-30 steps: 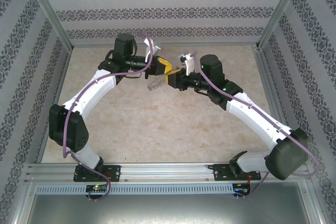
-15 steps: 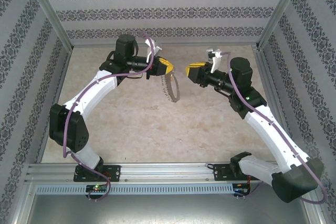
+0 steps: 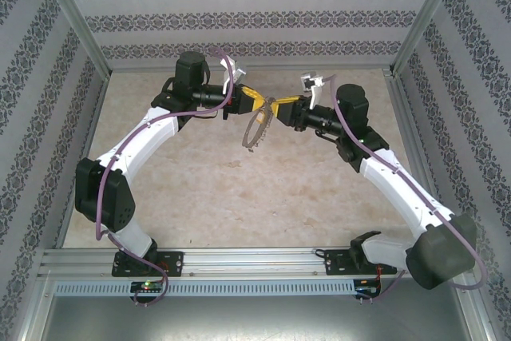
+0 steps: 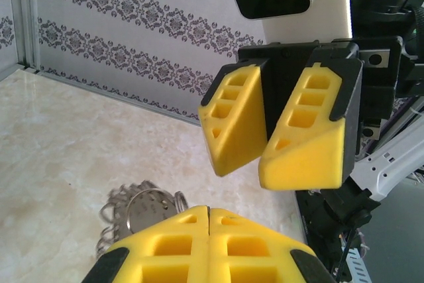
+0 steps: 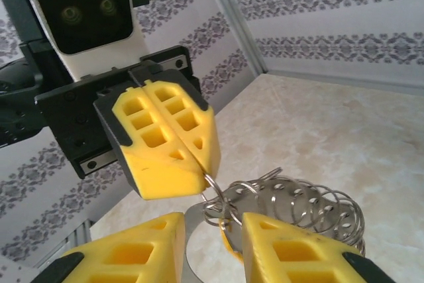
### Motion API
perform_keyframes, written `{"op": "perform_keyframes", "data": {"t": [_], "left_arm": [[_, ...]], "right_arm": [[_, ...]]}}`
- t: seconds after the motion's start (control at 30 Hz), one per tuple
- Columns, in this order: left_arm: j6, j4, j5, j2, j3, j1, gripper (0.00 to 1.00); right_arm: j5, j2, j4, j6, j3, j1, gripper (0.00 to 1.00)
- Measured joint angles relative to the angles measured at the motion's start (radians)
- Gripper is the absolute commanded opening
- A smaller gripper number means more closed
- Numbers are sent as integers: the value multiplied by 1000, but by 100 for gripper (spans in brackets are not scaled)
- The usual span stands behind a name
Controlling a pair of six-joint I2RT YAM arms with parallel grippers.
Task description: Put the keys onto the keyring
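Keyring (image 3: 255,129), a thin metal hoop fringed all round with small silvery loops, is hanging in mid-air above the pale marbled desk (image 3: 239,205), towards its far side and between the two arms.

On the left, the left claw (image 3: 259,105) is reaching in with its yellow fingers clenched tight together. It is pinching the hoop at its top edge, so the ring is dangling below the fingertips.

On the right, the right claw (image 3: 277,108) is meeting it nose to nose. In the right wrist view its fingers are standing partly apart, straddling the top of the hoop just under the left claw's tips. Nothing is clearly being gripped between them. A small yellowish sliver (image 5: 227,246) beside one inner face may be the key, but it is too small to tell.

The step in hand is probably passing the hoop to the right claw. To do it well, the left claw should be holding the ring rigid while the right one is easing in slowly. The right claw's fingers need lining up around the hoop before the left lets go, minding the fringe, which could snag or set the ring swinging.
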Motion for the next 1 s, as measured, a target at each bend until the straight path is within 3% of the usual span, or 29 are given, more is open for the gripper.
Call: {"op": "perform_keyframes", "data": {"t": [0.63, 0.8, 0.93, 1.0], "left_arm": [[-8, 2, 7, 0, 0, 1, 0], [-8, 3, 11, 0, 0, 0, 0], [-8, 4, 18, 0, 0, 1, 0], [-8, 4, 18, 0, 0, 4, 0]], "right_arm": [[-85, 86, 69, 6, 17, 13, 24], [-93, 109, 71, 11, 35, 15, 17], [-99, 115, 72, 15, 41, 14, 3], [-101, 116, 65, 14, 45, 14, 0]]}}
